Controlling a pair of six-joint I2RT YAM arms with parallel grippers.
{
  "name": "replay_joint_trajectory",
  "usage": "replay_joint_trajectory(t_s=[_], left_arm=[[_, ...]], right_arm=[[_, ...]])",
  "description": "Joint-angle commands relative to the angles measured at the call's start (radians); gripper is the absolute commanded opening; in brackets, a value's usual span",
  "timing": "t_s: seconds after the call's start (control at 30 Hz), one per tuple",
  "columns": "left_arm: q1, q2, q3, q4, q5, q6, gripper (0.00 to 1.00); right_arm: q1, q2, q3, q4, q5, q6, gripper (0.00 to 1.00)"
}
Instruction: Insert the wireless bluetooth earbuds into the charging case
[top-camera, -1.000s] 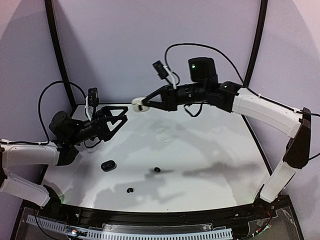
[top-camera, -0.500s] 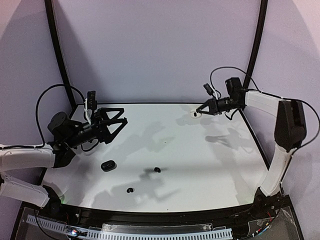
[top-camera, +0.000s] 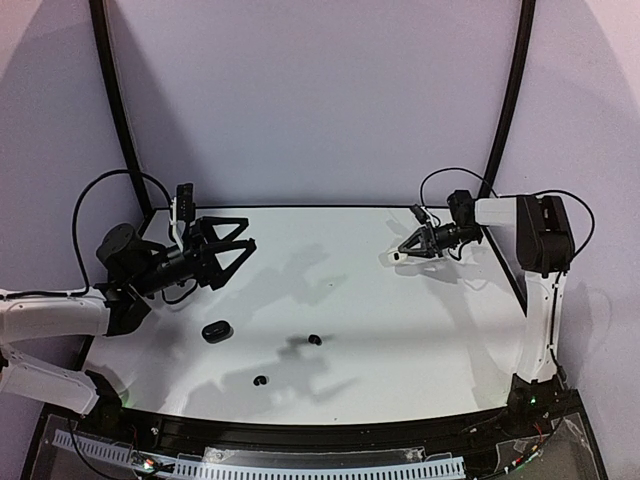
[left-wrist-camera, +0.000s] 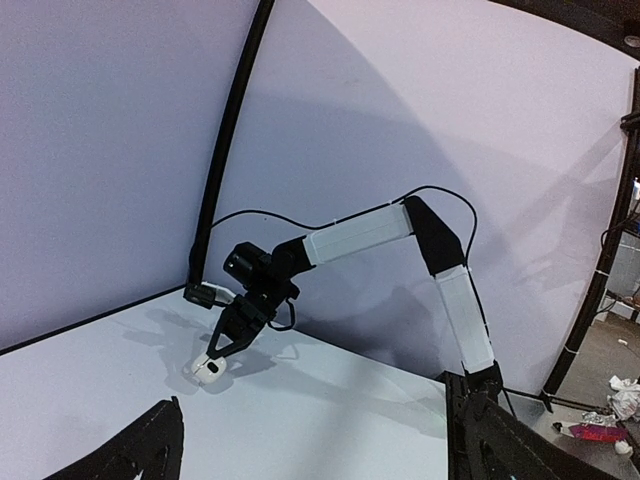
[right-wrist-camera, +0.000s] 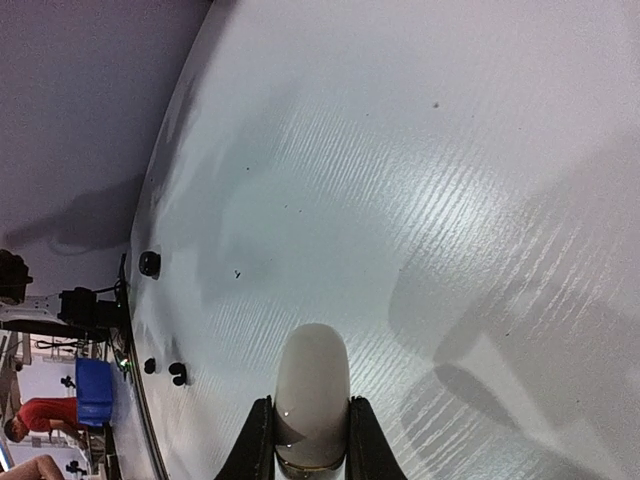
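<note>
My right gripper (top-camera: 394, 257) is shut on a white charging case (top-camera: 386, 259) at the far right of the white table (top-camera: 400, 330), at or just above the surface. In the right wrist view the case (right-wrist-camera: 312, 385) sits between both fingers (right-wrist-camera: 258, 440). It also shows in the left wrist view (left-wrist-camera: 208, 370). My left gripper (top-camera: 248, 231) is open and empty above the table's left side. Two black earbuds (top-camera: 314, 340) (top-camera: 261, 380) lie near the front middle. No white earbuds are in view.
A closed black charging case (top-camera: 215, 331) lies at the left, in front of my left gripper. It shows far off in the right wrist view (right-wrist-camera: 150, 263). Black frame posts (top-camera: 120, 110) stand at the table's back corners.
My right arm swung from the back middle to the far right and lowered the white case toward the table. My left arm hardly moved.
</note>
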Motion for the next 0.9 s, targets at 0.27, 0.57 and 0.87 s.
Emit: replay_joint_trajectory(t_s=[0.27,0.57,0.87], left_arm=[[-0.001,-0.015,-0.02,-0.02,0.012,0.021,0.99],[-0.001,-0.013,-0.023,-0.016,0.009,0.017,0.99],[-0.001,-0.013,-0.022,-0.014,0.014,0.018,0.99]], right_arm=[[-0.056,0.103,0.026,-0.023,-0.006,0.001,0.07],[-0.055,0.142,0.149,-0.102,0.137,0.021,0.27],[-0.054,0.15,0.187,-0.168,0.232,0.012,0.38]])
